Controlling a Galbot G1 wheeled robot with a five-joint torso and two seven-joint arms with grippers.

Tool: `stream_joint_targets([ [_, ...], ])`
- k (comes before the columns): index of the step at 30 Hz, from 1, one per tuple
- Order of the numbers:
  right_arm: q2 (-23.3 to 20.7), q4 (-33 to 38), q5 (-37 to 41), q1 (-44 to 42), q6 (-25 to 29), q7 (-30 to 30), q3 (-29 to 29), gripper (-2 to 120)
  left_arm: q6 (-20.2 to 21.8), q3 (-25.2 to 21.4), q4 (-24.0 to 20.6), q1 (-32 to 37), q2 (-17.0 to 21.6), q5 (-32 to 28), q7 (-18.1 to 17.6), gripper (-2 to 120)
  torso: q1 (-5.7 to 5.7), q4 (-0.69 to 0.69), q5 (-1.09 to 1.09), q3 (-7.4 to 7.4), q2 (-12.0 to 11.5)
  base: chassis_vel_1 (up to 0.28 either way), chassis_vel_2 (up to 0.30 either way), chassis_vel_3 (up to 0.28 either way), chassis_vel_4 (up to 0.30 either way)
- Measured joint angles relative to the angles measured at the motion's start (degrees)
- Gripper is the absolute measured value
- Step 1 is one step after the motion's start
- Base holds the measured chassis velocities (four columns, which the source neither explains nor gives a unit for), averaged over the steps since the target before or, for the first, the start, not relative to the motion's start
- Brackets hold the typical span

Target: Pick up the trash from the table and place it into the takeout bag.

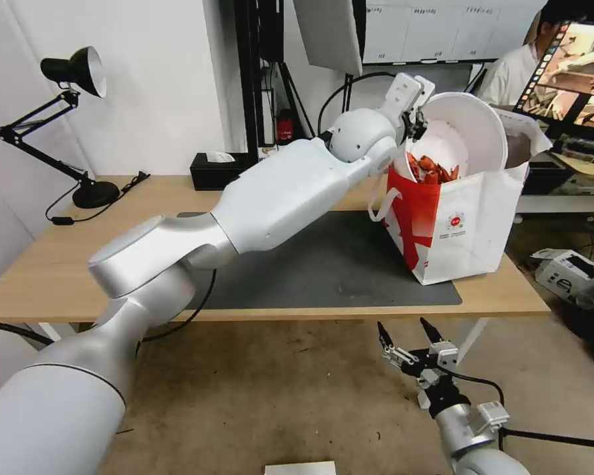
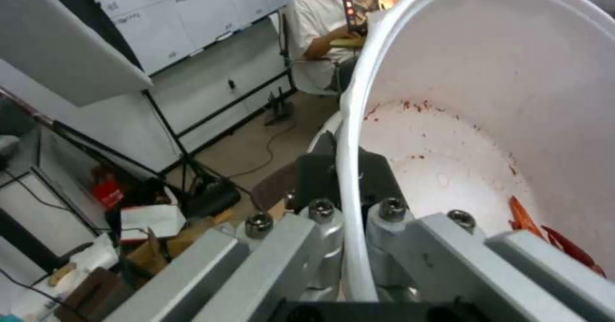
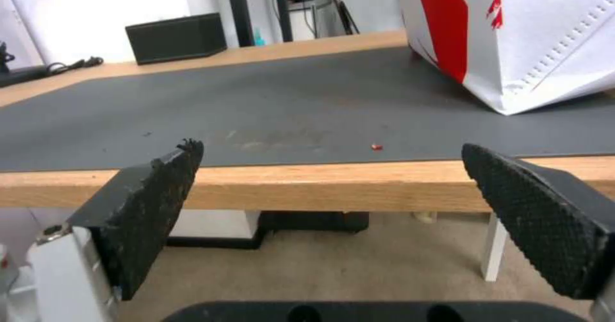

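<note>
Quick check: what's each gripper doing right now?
Left gripper: jaws shut on the white bowl rim, tipped over the takeout bag.
Right gripper: open, empty, below the table edge.

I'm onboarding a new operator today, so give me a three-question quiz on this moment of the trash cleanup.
1. True or false: the left gripper grips the white bowl by its rim.
2. The bowl is tipped over: A) the takeout bag B) the dark mat C) the floor.
3. Where is the right gripper, and is it open or shut?

Key: 1 true; 2 A; 3 below the table's front edge, open, holding nothing.
</note>
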Motion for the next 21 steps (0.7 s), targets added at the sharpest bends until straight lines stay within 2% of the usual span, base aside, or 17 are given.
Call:
stream_joint_targets([
  [7,0.0,0.0,0.0,0.0,0.0,0.0,0.0,100,-0.04,0.44,-0.37,0.15,0.09,-3.11,1.84,0,0.0,0.0,0.0,0.0,0.0,0.0,0.0,0.0,0.0],
  [9,0.0,0.0,0.0,0.0,0.0,0.0,0.0,100,0.0,0.47,-0.66,0.15,0.21,-5.65,2.53,0,0.0,0.0,0.0,0.0,0.0,0.0,0.0,0.0,0.0],
  [17,0.0,0.0,0.0,0.0,0.0,0.0,0.0,100,0.35,1.01,-0.75,0.3,0.54,-7.68,2.71,0,0.0,0.0,0.0,0.0,0.0,0.0,0.0,0.0,0.0],
  [21,0.0,0.0,0.0,0.0,0.0,0.0,0.0,100,2.55,1.06,-1.58,0.59,0.83,-9.75,2.7,0,0.0,0.0,0.0,0.0,0.0,0.0,0.0,0.0,0.0],
])
